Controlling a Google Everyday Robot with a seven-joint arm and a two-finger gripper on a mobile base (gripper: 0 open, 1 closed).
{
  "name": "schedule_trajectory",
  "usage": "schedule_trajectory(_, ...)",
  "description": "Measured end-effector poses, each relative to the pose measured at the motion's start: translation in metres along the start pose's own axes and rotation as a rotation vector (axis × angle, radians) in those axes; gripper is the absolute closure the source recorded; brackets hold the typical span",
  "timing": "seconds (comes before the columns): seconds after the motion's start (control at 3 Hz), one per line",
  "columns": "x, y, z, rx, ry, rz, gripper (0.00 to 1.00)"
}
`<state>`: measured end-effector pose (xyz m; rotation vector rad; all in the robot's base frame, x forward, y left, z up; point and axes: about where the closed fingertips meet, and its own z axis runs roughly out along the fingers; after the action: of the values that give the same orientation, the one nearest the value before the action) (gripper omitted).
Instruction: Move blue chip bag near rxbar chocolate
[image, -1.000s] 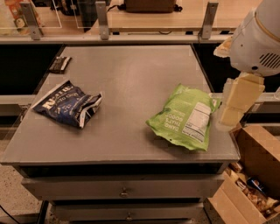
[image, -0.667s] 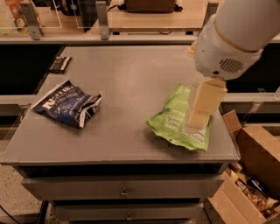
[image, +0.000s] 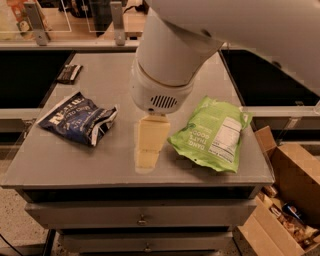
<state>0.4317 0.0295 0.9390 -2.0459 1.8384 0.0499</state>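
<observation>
Camera view shows the gripper (image: 146, 159), a cream-coloured piece under the big white rounded arm, hanging low over the flat grey metal table (image: 60, 167), near the front edge. It stands between the two bags and touches neither of them. Whether it is open or closed cannot be told from here, and nothing is seen in its hold.

The wrinkled dark navy foil chip bag with white lettering (image: 77, 119) lies on the left part of the table, just to the left of the gripper. The small flat dark-wrapped rxbar chocolate (image: 68, 73) lies at the far left corner, behind the blue bag and apart from it. The lime-green snack bag with a white nutrition label (image: 212, 134) lies on the right part.

Compared with a moment before, the arm has moved to the left: then the gripper was over the green bag, now it is in the middle. Both bags and the bar lie where they were.
</observation>
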Motion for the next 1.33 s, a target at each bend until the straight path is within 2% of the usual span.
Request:
schedule_trajectory(0.33, 0.000, 0.000, 0.000, 0.000, 0.000, 0.000, 0.00)
schedule_trajectory(0.67, -0.007, -0.011, 0.002, 0.039, -0.038, 0.012, 0.00)
schedule_trajectory(1.0, -0.020, -0.036, 0.011, 0.094, -0.080, 0.023, 0.00)
schedule_trajectory(1.33, -0.030, -0.063, 0.029, 0.119, -0.072, 0.025, 0.00)
